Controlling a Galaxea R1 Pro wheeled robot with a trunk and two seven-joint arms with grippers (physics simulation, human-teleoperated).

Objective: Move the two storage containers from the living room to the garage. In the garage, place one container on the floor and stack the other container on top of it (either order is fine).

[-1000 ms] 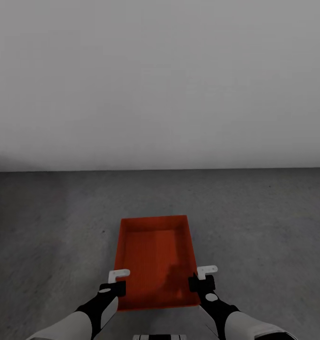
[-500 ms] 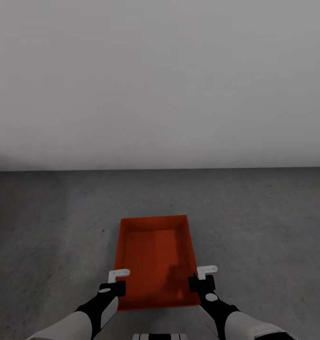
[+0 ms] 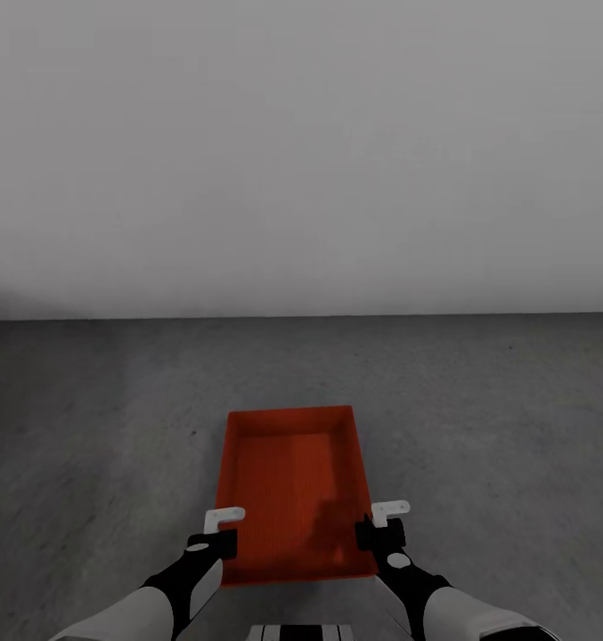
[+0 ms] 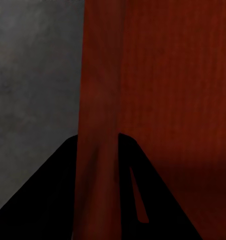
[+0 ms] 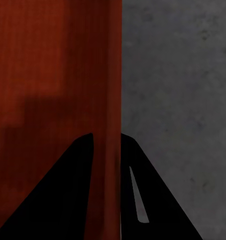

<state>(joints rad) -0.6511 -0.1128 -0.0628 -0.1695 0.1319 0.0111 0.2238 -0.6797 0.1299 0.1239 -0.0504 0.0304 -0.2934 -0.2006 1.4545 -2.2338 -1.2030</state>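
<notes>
A plain pale wall (image 3: pixel 301 151) rises behind the dark speckled concrete floor (image 3: pixel 87 445). Close in front of me, an orange-red storage container (image 3: pixel 292 490) is carried open side up above the floor. Both arms reach forward and low. The left end effector (image 3: pixel 221 527) pinches the container's left wall; the right end effector (image 3: pixel 383 523) clamps its right wall.

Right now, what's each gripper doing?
Left gripper: shut on the bin's left wall.
Right gripper: shut on the bin's right wall.
</notes>
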